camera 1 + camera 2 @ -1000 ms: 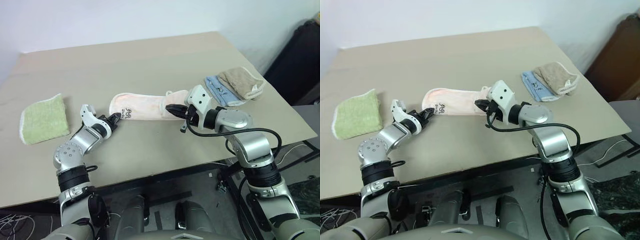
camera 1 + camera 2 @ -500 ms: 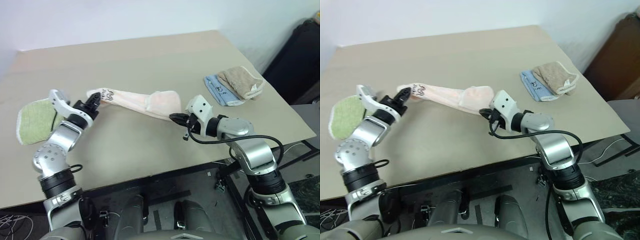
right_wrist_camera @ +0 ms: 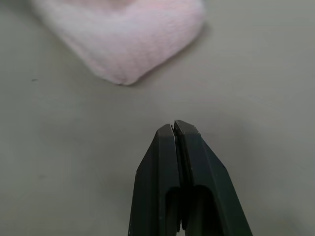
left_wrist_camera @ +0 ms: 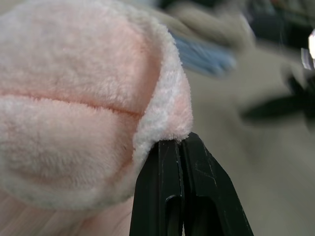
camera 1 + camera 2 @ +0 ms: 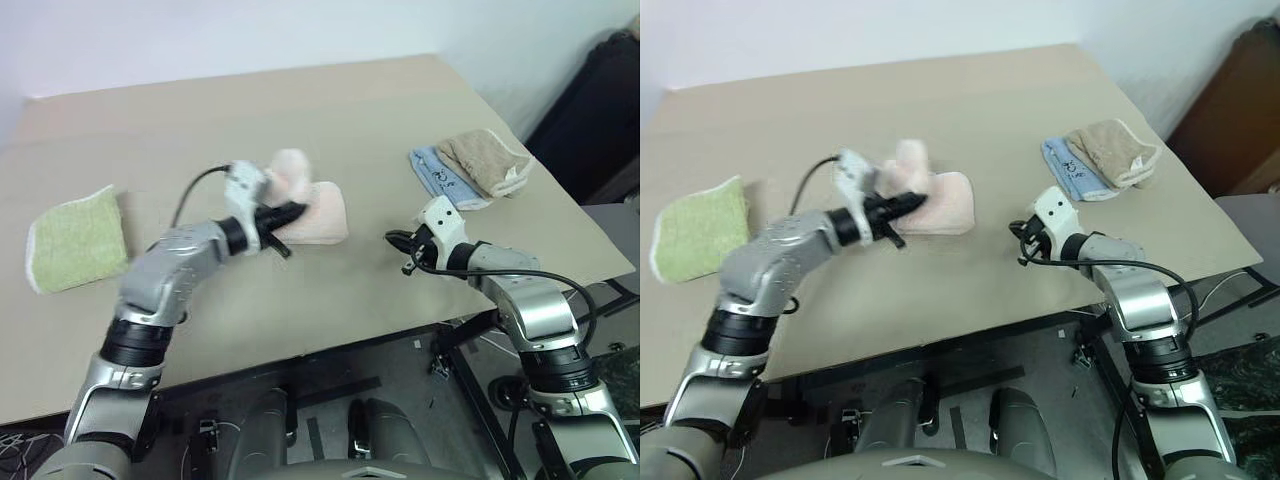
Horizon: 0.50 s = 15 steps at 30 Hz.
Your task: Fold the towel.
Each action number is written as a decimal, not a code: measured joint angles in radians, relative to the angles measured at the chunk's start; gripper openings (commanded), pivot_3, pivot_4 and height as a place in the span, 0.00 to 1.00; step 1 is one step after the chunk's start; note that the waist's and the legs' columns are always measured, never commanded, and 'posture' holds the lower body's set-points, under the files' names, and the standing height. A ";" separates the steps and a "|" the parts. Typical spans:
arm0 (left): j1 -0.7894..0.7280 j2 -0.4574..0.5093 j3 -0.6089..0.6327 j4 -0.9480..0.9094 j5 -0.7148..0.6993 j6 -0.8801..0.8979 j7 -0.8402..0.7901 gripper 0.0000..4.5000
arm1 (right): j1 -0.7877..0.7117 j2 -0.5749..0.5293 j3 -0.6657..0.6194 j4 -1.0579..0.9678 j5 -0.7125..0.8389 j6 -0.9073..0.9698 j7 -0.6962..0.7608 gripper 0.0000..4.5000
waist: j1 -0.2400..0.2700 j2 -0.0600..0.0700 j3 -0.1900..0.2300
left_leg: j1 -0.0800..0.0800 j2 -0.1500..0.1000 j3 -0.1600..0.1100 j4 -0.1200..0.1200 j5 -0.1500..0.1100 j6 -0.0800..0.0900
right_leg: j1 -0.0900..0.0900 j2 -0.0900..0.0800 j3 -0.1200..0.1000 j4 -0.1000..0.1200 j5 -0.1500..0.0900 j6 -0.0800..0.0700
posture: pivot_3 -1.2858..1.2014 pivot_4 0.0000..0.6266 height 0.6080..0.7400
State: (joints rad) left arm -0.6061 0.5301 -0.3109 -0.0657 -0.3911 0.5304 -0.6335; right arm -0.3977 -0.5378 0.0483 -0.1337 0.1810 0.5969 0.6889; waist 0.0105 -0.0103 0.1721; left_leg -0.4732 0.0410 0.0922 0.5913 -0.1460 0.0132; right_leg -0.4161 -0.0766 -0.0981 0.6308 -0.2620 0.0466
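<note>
The pale pink towel (image 5: 322, 212) lies in the middle of the table, doubled over into a short pad. One end of it is raised in a hump (image 5: 290, 168) above the pad. My left gripper (image 5: 293, 209) reaches in from the left and is shut on that end. In the left wrist view its black fingertips (image 4: 167, 147) pinch the towel's white edge (image 4: 162, 118). My right gripper (image 5: 393, 238) hovers over bare table to the right of the towel, shut with nothing in it. The towel's corner (image 3: 123, 44) lies ahead of it.
A folded light green towel (image 5: 76, 239) lies at the table's left. A tan towel (image 5: 487, 163) and a blue cloth (image 5: 439, 181) lie together at the right. The table's front edge (image 5: 330, 338) runs well below both grippers.
My left gripper swung the towel's left end up and over to the right, doubling the towel onto itself. My right gripper drew back to the right, off the towel.
</note>
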 measured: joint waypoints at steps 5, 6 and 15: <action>-0.026 -0.038 -0.093 0.147 0.144 -0.089 -0.077 0.00 | 0.039 0.002 -0.005 -0.026 0.001 0.011 -0.024 0.00 | 0.002 0.000 0.000 | -0.006 0.006 0.002 0.005 0.001 0.001 | -0.008 0.006 0.002 0.004 0.001 0.002 | 0.52 0.24 1.00; -0.032 -0.049 -0.085 0.164 0.150 -0.090 -0.080 0.05 | 0.041 0.005 -0.006 -0.039 0.003 0.014 -0.028 0.00 | 0.002 0.000 0.000 | -0.006 0.007 0.002 0.006 0.001 0.001 | -0.008 0.008 0.002 0.004 0.001 0.002 | 0.52 0.24 1.00; -0.023 -0.144 0.103 0.149 0.048 -0.016 -0.094 0.65 | 0.047 0.005 -0.010 -0.068 0.014 0.027 -0.046 0.00 | 0.000 0.000 0.000 | -0.006 0.011 0.002 0.015 0.000 0.001 | -0.005 0.010 0.004 0.005 0.002 -0.002 | 0.52 0.24 1.00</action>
State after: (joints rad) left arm -0.6295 0.3860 -0.2077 0.0829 -0.3433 0.5147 -0.7280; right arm -0.3510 -0.5324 0.0381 -0.2015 0.1947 0.6236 0.6427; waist 0.0106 -0.0100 0.1725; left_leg -0.4787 0.0523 0.0937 0.6068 -0.1459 0.0142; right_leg -0.4207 -0.0663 -0.0937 0.6357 -0.2600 0.0451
